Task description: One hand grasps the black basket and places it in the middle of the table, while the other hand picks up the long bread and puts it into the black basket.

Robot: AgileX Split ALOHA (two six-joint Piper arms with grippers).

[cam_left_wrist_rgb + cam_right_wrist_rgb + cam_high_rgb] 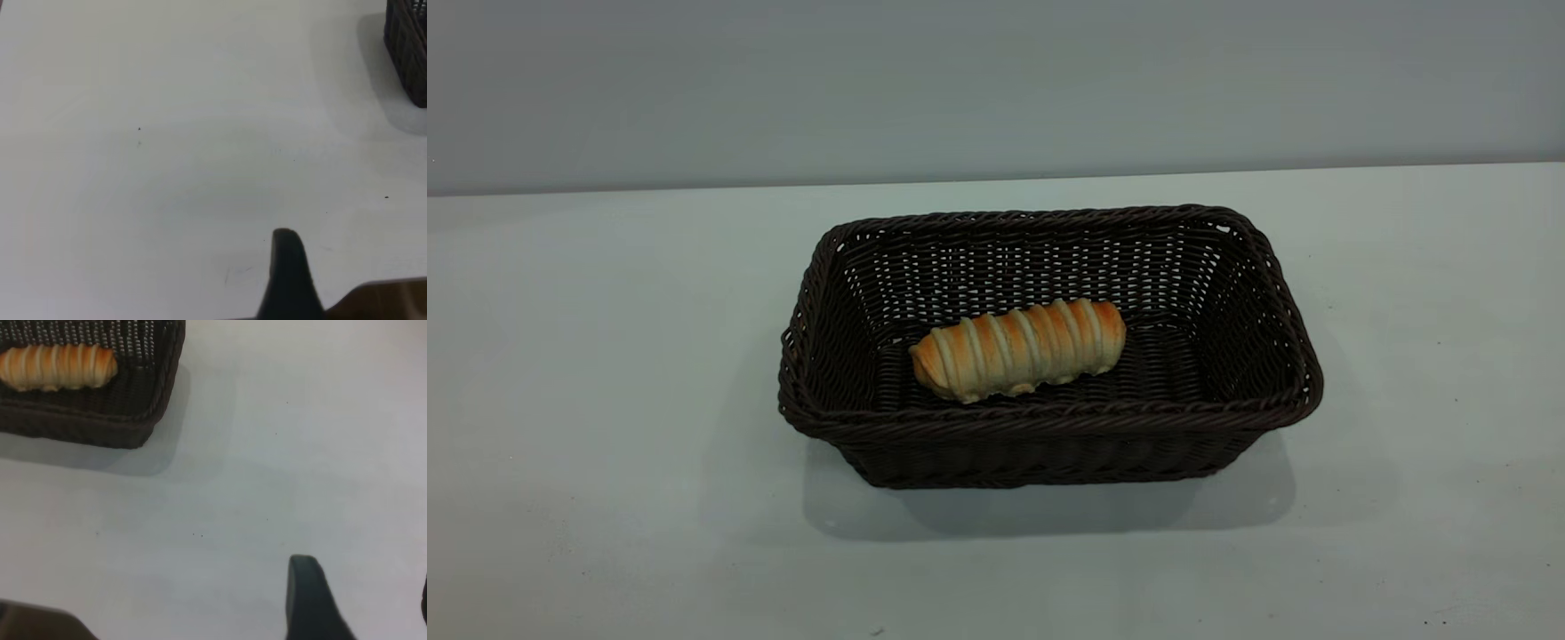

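The black basket (pixel 1049 418) stands in the middle of the table (pixel 605 444). The long bread (pixel 1018 348) lies inside it on the woven floor, slightly slanted. Neither arm shows in the exterior view. In the left wrist view one dark fingertip (pixel 287 257) of my left gripper hangs over bare table, with a corner of the basket (pixel 408 47) far off; no second finger shows beside it. My right gripper (pixel 363 587) is open and empty over bare table, away from the basket (pixel 133 400) and the bread (pixel 57 367).
A plain grey wall runs behind the table's far edge (pixel 996 182). The tabletop around the basket carries only a few tiny dark specks (pixel 139 129).
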